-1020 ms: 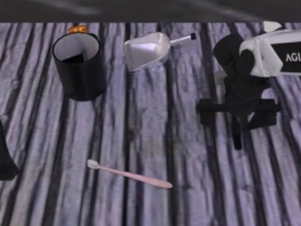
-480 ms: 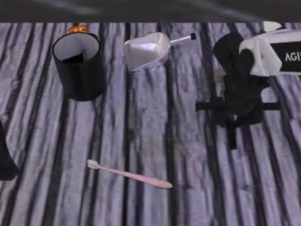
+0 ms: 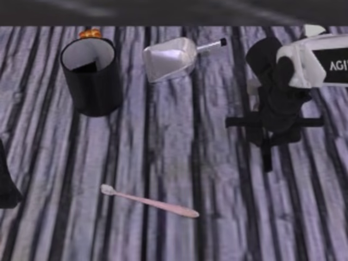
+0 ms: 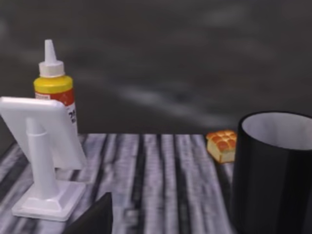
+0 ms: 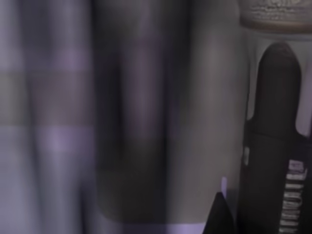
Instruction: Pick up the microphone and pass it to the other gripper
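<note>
Landmark: tall black cylindrical cup with a white inside, at the far left of the striped grey table.
Microphone: small mic with a grey mesh head and slim black handle, well to the right of the cup, directly under the right hand.
Long axis: roughly far-to-near, head toward the cup's far row, handle tip pointing to the near edge.
Right hand: low over the handle, crossbar set across its axis; whether it grips the handle cannot be told.
Left hand: parked nearer than the cup, at the left edge; openness not shown.
Nearer arm: the right.
Judged step: closing on the handle, lift to follow.
</note>
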